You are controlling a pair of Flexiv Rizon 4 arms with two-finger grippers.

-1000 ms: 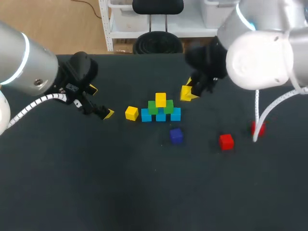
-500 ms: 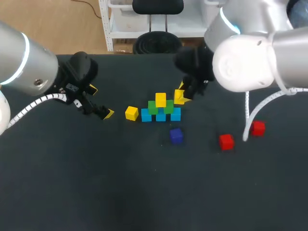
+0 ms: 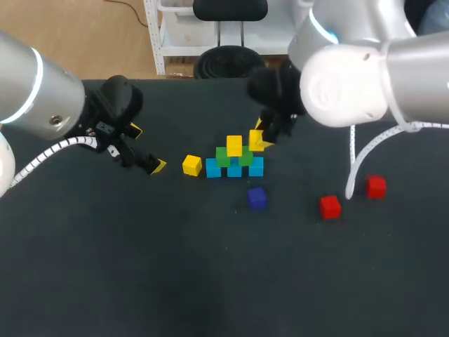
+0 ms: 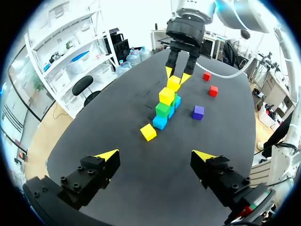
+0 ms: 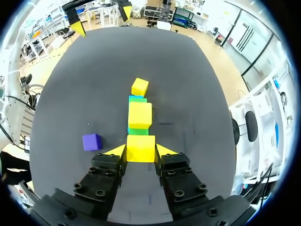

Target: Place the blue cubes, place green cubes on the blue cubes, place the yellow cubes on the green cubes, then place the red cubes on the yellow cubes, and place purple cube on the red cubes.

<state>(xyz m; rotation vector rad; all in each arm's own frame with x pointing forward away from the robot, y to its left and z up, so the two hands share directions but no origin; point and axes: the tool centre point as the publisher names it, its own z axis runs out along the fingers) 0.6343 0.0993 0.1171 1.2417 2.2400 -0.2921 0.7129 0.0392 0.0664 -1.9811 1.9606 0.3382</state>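
Currently the right fingers point(image 5: 115, 151) pinch a small yellow cube point(image 5: 140, 147) by 2 opposite faces, just short of the cube stack point(image 5: 139, 115) ahead. It is likely light, rigid and slick. The left fingers point(image 4: 107, 156) gape empty.

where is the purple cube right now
In the head view the purple cube lies on the table just in front of the blue cubes, with the red cubes off to its right.
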